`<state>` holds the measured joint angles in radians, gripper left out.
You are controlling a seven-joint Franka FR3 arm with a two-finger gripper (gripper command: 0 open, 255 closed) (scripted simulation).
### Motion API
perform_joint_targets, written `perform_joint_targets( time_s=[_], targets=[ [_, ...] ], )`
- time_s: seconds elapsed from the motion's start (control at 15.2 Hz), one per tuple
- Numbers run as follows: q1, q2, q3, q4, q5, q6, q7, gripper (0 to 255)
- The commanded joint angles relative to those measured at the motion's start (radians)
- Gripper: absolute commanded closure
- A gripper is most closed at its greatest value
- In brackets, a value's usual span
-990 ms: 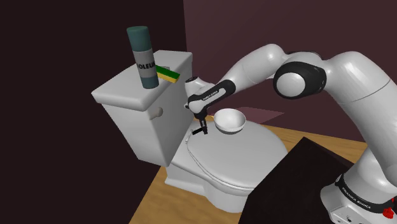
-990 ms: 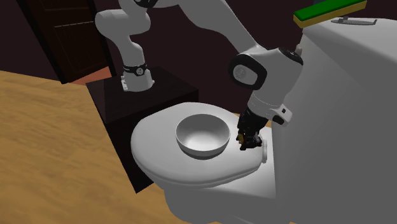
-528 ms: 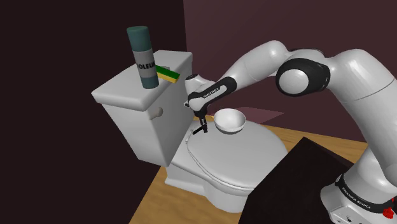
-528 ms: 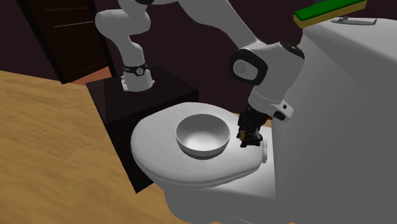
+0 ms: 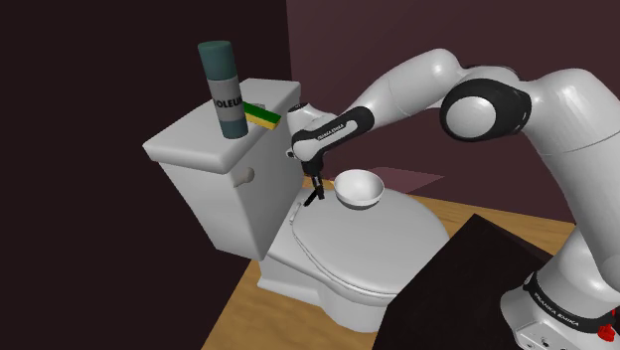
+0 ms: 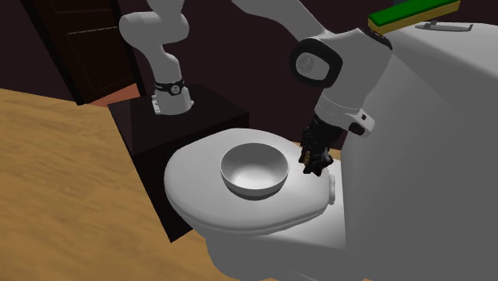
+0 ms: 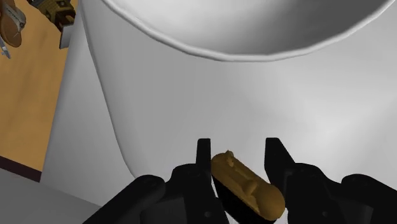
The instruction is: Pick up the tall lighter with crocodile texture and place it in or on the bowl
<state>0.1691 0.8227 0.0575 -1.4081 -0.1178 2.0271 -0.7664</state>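
**Lighter (image 7: 247,186) held beside the bowl (image 5: 360,189)**

I see the gripper (image 5: 314,196) closed narrow on the golden-brown lighter. It is clasped from both sides and sits tilted. In the shoulder view the gripper hangs at 9 o'clock from the white bowl, near the rim, over the toilet lid (image 5: 373,244).

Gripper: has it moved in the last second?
Yes. The gripper, clasping the lighter, has risen off the toilet lid beside the bowl in the second exterior view.
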Motion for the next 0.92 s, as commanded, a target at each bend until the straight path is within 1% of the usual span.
perform_joint_targets(
  time_s=[0.0, 0.86],
  targets=[
    [0.0, -0.024, 0.005, 0.01, 0.001, 0.043, -0.001, 255],
    [-0.007, -0.115, 0.017, 0.035, 0.004, -0.074, -0.008, 255]
  ],
)
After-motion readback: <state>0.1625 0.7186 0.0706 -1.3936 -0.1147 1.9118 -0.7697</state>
